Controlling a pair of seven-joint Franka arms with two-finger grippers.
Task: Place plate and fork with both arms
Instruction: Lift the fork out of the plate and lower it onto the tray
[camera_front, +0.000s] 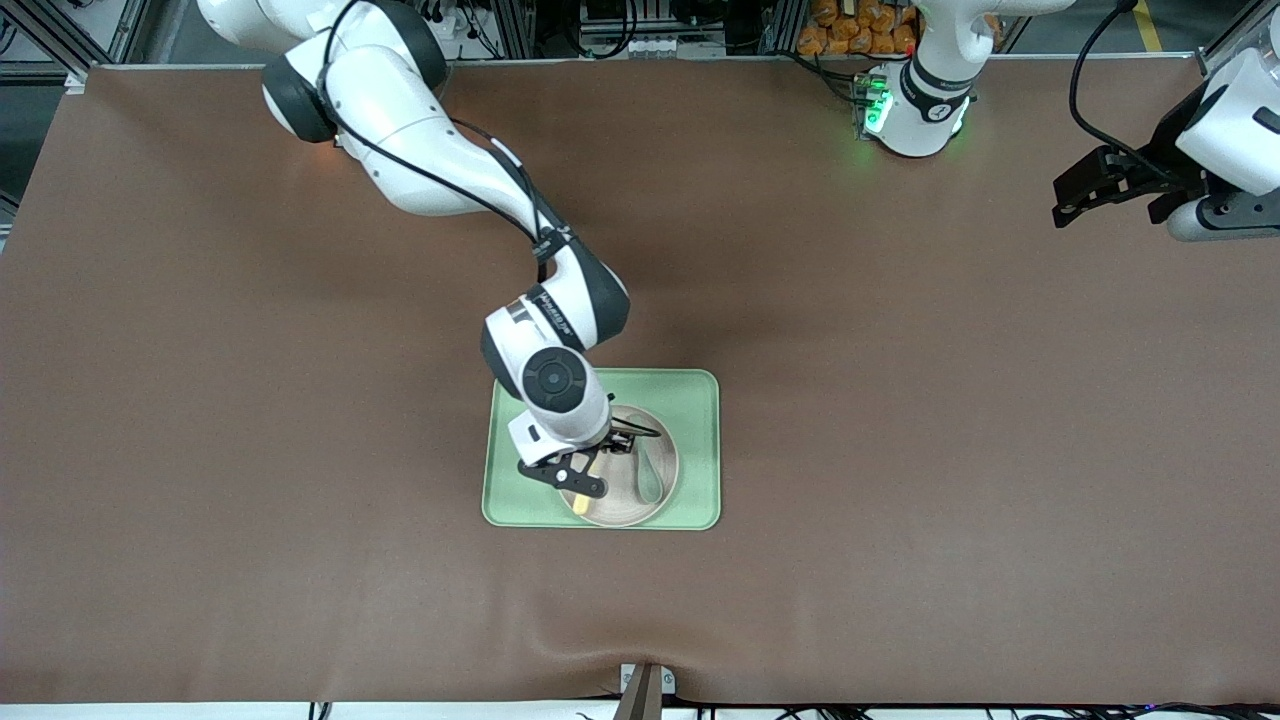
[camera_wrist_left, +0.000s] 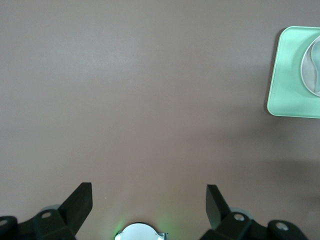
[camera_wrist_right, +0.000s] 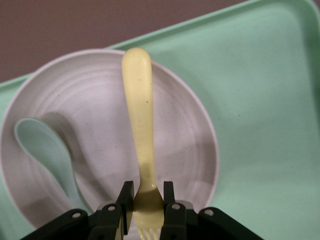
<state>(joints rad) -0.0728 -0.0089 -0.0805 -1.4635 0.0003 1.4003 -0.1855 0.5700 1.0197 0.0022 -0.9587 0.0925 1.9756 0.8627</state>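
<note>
The cream plate (camera_front: 628, 497) sits on the light-green tray (camera_front: 700, 400), nearer the front camera than the table's middle. My right gripper (camera_front: 585, 475) is down over the plate and shut on the pale-yellow fork (camera_front: 583, 499). In the right wrist view the right gripper (camera_wrist_right: 148, 192) pinches the fork (camera_wrist_right: 137, 110) at its neck just above the tines. The handle reaches across the plate (camera_wrist_right: 95, 100) to its rim. My left gripper (camera_front: 1105, 200) waits open and empty over bare table at the left arm's end. In its own view the left gripper (camera_wrist_left: 148, 192) holds nothing.
A teal-green spoon (camera_front: 648, 478) lies in the plate beside the fork; the spoon (camera_wrist_right: 47, 150) shows in the right wrist view too. The tray (camera_wrist_left: 287, 85) and the plate (camera_wrist_left: 312, 65) show at the edge of the left wrist view. Brown mat surrounds the tray.
</note>
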